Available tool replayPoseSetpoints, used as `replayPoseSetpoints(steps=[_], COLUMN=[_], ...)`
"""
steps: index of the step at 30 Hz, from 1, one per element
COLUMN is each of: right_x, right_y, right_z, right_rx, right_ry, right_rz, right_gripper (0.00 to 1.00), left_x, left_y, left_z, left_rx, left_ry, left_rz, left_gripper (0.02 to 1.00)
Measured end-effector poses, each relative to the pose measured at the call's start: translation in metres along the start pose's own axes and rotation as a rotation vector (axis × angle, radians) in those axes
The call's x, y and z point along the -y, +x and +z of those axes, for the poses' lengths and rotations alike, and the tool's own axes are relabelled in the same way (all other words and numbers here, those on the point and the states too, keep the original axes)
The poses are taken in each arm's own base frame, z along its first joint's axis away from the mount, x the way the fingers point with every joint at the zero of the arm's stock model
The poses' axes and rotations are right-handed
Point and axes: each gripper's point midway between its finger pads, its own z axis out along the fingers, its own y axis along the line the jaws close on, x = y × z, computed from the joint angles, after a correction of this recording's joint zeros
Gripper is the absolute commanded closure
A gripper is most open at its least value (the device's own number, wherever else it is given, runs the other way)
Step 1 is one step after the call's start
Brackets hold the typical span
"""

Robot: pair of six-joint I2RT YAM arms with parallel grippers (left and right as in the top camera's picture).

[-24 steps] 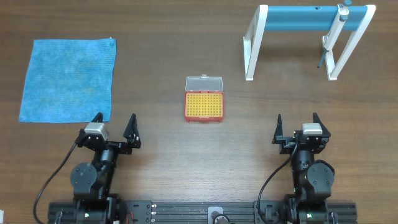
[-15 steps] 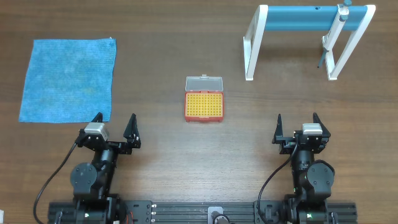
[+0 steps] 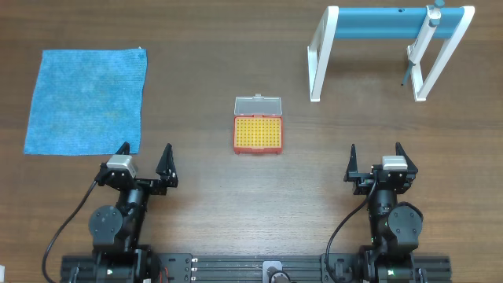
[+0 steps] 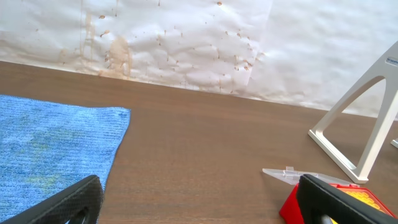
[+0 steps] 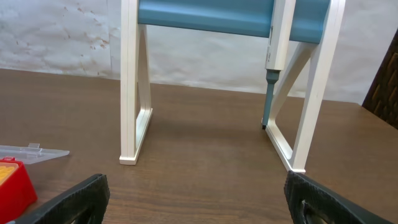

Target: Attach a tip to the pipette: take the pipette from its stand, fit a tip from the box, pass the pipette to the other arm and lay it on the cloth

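The pipette (image 3: 419, 43) hangs on the white and blue stand (image 3: 377, 25) at the far right of the table; the right wrist view shows the pipette (image 5: 273, 59) upright against the stand's blue bar (image 5: 205, 15). The red tip box (image 3: 258, 134), lid open, holds yellow tips at the table's middle. A blue cloth (image 3: 86, 101) lies flat at the far left. My left gripper (image 3: 144, 156) is open near the front edge, below the cloth. My right gripper (image 3: 375, 159) is open at the front right, well short of the stand. Both hold nothing.
Bare brown table lies between the grippers, the box and the stand. A white papered wall (image 4: 186, 37) backs the table's far edge. The box's clear lid (image 3: 258, 104) lies open toward the far side.
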Motion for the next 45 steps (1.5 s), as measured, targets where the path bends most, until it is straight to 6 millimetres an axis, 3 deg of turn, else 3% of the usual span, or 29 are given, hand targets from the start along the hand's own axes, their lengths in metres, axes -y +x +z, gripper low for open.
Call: replayPoseSetpoints(steps=[12,16,17,21,26,30,31,37,45], right_x=[0.001,0.012,0.016,0.044,0.067,0.078,0.095,0.123,0.12], right_y=[-0.002,-0.009,-0.013,-0.075,-0.105,-0.102,-0.096,-0.069,-0.059], right_z=[0.0,0.008,0.01,0.038,0.077,0.097,0.104,0.119,0.152], right_rx=[0.006,-0.066,-0.091,-0.176,-0.259,-0.286,-0.309,-0.319,-0.259], right_ry=[0.003,0.039,0.051,0.102,0.074,-0.026,-0.012,-0.095,-0.162], right_rz=[0.017,0.076,0.079,0.062,-0.039,-0.044,-0.023,0.062,0.078], right_gripper=[0.075,0.075,0.075,0.075,0.075,0.075,0.075,0.075,0.075], left_x=[0.0,0.0,0.0,0.0,0.0,0.0,0.0,0.0,0.0], left_y=[0.0,0.0,-0.001,-0.001,-0.001,-0.001,-0.001,-0.001,-0.001], left_z=[0.0,0.0,0.0,0.0,0.0,0.0,0.0,0.0,0.0], left_rx=[0.0,0.0,0.003,0.004,0.004,0.004,0.004,0.004,0.004], left_ry=[0.0,0.0,0.001,0.002,0.001,0.001,0.002,0.001,0.002], left_rz=[0.0,0.0,0.001,0.0,0.0,0.0,0.0,0.0,0.0], left_gripper=[0.02,0.02,0.02,0.02,0.023,0.02,0.02,0.02,0.02])
